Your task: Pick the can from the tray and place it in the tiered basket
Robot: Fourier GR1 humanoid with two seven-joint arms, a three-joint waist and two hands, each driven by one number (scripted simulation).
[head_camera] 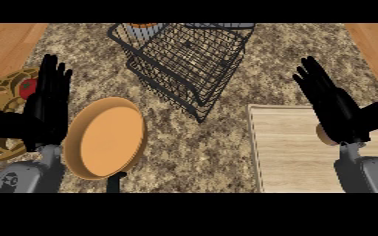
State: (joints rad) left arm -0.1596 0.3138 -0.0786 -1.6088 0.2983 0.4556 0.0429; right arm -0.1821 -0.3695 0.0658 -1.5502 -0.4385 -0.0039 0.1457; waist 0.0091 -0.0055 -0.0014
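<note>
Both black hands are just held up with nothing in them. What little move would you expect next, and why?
Probably the right hand lowers toward the wooden tray beneath it. A small round tan shape, possibly the can, peeks out at that hand's edge, mostly hidden. Both hands are open; the left hand rests far from the tray, and the wire basket waits behind.

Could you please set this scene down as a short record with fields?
surface: granite counter
basket: black wire tiered basket, top centre
can: tan edge showing, on the tray, mostly hidden by the right hand
tray: wooden tray, lower right
pan: orange frying pan, lower left
left hand: open, holding nothing
right hand: open, over the tray
</note>
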